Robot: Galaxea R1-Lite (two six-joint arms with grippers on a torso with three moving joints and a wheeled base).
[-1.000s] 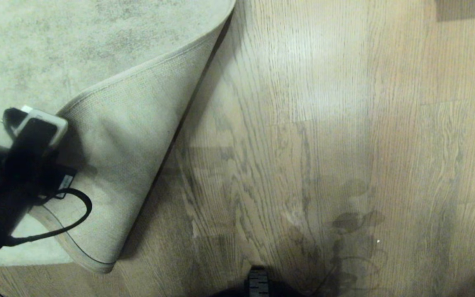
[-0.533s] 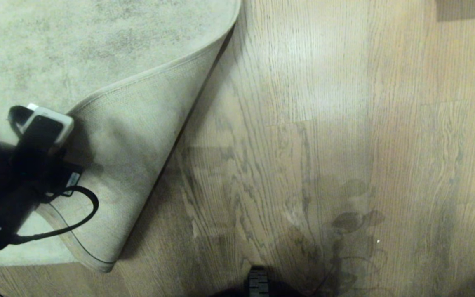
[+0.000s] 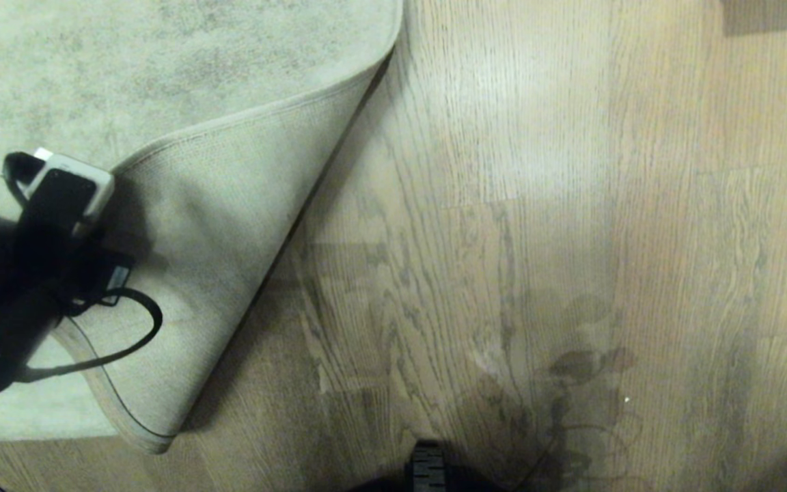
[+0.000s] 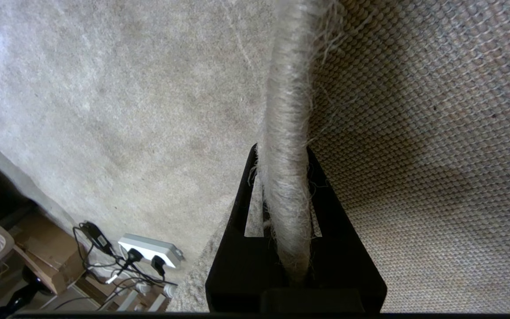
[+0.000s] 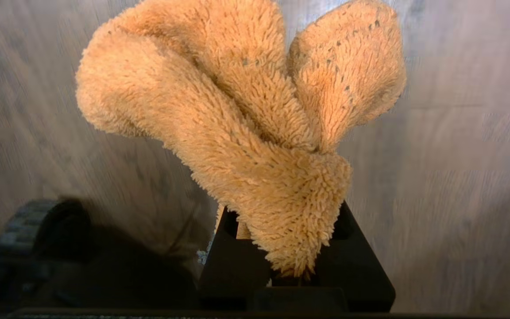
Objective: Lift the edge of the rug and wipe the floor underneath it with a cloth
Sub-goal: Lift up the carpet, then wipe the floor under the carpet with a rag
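Left gripper (image 4: 283, 177) is closed tight on the rug edge (image 4: 287, 133); in the left wrist view the thick, hairy border runs straight between its two black fingers (image 4: 241, 208), with the pale pile on one side and the beige woven backing (image 4: 414, 133) on the other side. In the head view this gripper (image 3: 45, 198) is at the left side, above the rug (image 3: 127, 68), and the rug edge (image 3: 229, 130) is folded back over the rug so that the backing (image 3: 216, 225) faces up. The fold makes a long triangle: its crease goes from the top middle of the view down toward the lower left, and a thin dark trim line follows the rounded corner (image 3: 141, 430) at the bottom.

Right gripper (image 5: 281, 248) is clamped on the cloth (image 5: 237, 110), a fluffy orange-yellow rag that stands out of the jaws in two soft lobes. The wood floor (image 5: 458, 177) is behind it. This gripper is not seen in the head view.

Beside the fold, the floor (image 3: 537, 205) lies bare, light brown planks with a slight shine and some soft shadows near the lower middle. A black cable (image 3: 127, 342) loops from the left arm over the backing. In the left wrist view a white power strip (image 4: 148, 250) with dark plugs lies beyond the rug, near a brown box (image 4: 47, 257).
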